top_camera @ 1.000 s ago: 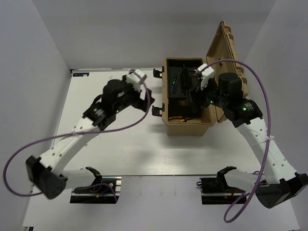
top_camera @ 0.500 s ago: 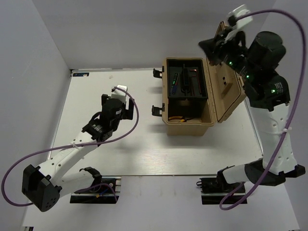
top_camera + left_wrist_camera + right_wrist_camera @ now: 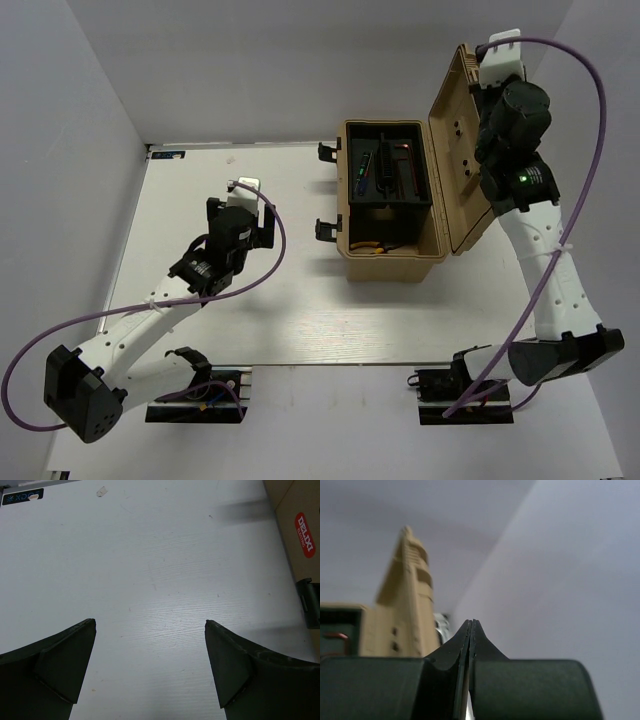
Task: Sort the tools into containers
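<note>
A tan toolbox (image 3: pixel 392 262) stands open at the table's right, its lid (image 3: pixel 462 160) upright. Its black tray (image 3: pixel 385 195) holds a green-and-black screwdriver (image 3: pixel 360 172) and a red-marked tool (image 3: pixel 404 152). Yellow-handled pliers (image 3: pixel 372 246) lie in the compartment below the tray. My left gripper (image 3: pixel 150 622) hangs open over bare white table left of the box, nothing between its fingers. My right gripper (image 3: pixel 471 622) is raised high beside the top of the lid (image 3: pixel 407 590), shut and empty, pointing at the wall.
Two black latches (image 3: pixel 328 152) (image 3: pixel 325 230) stick out from the box's left side. In the left wrist view one latch (image 3: pixel 311 607) and the box's red label (image 3: pixel 304 534) sit at the right edge. White walls close in the table on three sides.
My right gripper was open inside the box; it has lifted out, shut, and swung up by the lid's top. My left arm drew back from the box toward the left.
</note>
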Controlling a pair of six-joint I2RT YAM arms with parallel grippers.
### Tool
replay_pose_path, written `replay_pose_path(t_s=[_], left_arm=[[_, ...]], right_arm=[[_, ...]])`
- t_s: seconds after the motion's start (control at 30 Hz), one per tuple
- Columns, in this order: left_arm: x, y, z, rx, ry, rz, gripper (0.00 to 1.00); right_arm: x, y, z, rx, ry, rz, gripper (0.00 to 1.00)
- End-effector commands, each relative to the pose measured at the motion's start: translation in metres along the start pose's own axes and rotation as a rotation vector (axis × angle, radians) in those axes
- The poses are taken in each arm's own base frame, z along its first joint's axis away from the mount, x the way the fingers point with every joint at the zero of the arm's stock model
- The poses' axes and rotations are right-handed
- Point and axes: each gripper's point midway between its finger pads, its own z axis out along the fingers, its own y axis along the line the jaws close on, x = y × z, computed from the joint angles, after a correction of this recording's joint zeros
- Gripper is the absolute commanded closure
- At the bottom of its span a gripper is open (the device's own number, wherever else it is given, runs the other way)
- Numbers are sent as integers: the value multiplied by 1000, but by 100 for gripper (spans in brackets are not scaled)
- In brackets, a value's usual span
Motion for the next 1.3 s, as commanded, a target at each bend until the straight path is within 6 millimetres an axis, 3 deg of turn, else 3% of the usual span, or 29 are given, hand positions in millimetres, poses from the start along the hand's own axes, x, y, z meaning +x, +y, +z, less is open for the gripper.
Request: replay_pose_path(t_s=[0.0,0.1,0.13,0.17,0.23,0.27,0.3,0.33,0.37,0.4,0.47,0.57,0.73,0.87,1.0,1.03,1.07,1.17,1.27], left_arm=[[-3,2,-4,5,-12,-18,0],[-3,2,-4,6,-12,-18,0],[-3,2,-4,6,-12,-18,0],[-5,1,-6,15,-19,-22,0],[-5,1,-6,16,-19,-22,0],[-7,1,-5,16,-27,-18,0],[-7,-1,-5,27,-26,-17,0],[-7,-1,-5,27,-26,-17,0],[-7,-1,-5,27,-26,-17,0],[-9,-2,-7,37,-33,-22,0],[-9,-2,-7,37,-33,-22,0],[-11,-1,-9,38,-41,-26,0],[-11,-1,-9,38,-41,-26,0],[-11,-2,-9,47,-40,-26,0],[-13,-2,-11,48,-48,-31,0],[-13,-3,-11,57,-47,-31,0],[-13,-3,-11,57,-47,-31,0],[-13,-3,-11,57,-47,-31,0],[-13,-3,-11,57,-47,-31,0]], right_arm=[[1,-57,-7,169,-6,-61,100],[18,-66,1,156,51,-24,100],[32,-63,1,128,110,-33,100],[21,-76,3,127,90,-15,100],[46,-55,8,16,187,5,100],[36,-55,11,-41,160,50,100],[44,-45,14,-94,187,55,100],[62,-24,5,-209,258,57,100],[47,-10,2,-304,223,105,100],[64,-6,0,-345,282,117,100],[62,14,-8,-471,293,180,100],[69,33,-16,-576,332,228,100],[85,44,-23,-643,411,254,100],[74,68,-42,-838,384,330,100],[30,84,-80,-1086,259,477,100],[22,85,-80,-1108,232,508,100],[7,89,-96,-1210,189,546,100],[-16,88,-106,-1305,131,622,100],[-25,85,-105,-1287,112,665,100]])
